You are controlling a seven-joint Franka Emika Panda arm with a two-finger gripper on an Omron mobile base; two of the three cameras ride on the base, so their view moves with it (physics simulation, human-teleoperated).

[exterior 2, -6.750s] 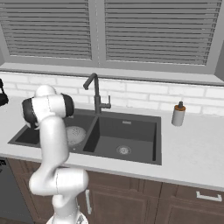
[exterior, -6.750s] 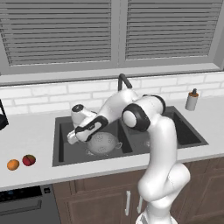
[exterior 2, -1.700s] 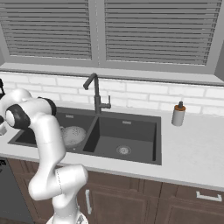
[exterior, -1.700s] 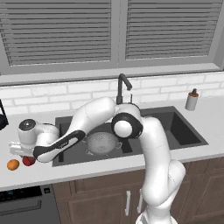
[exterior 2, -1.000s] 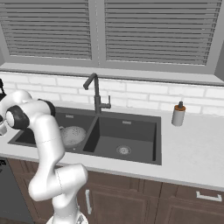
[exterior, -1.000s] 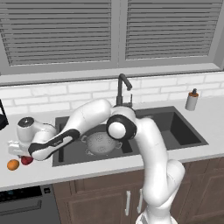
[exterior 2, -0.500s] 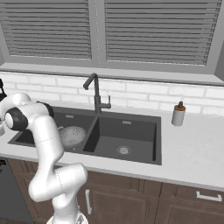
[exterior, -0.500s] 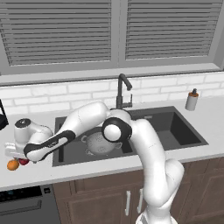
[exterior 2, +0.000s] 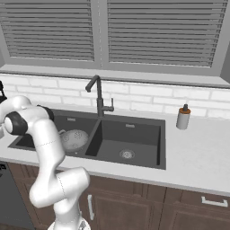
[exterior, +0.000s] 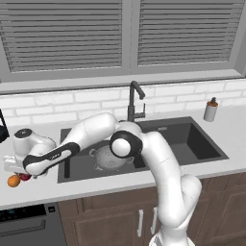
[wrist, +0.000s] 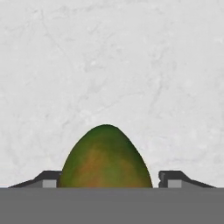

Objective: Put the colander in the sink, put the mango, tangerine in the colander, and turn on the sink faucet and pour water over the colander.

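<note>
Pale speckled counter [exterior: 120, 185] runs along the front, with a dark double-basin sink [exterior: 202, 144] set into it. White arm reaches far left, over the counter left of the sink. Slim dark faucet [exterior: 135, 99] stands behind the divider between the basins; no stream is visible at its spout. Metal colander [exterior: 109, 157] sits in the left basin, nothing visible inside it. Soap bottle [exterior: 210, 110] stands on the counter right of the sink.

Gripper [wrist: 112, 177] is down at the counter. In the hand view the mango [wrist: 105, 159], green with reddish-brown patches, sits between the two finger tips [wrist: 174, 178]. There is a small gap on the right side, so the jaws stand apart; whether the left tip touches it cannot be told. Mango looks to rest on the counter. Tangerine [exterior: 13, 180] lies just beside it, at the hand's near left.
</note>
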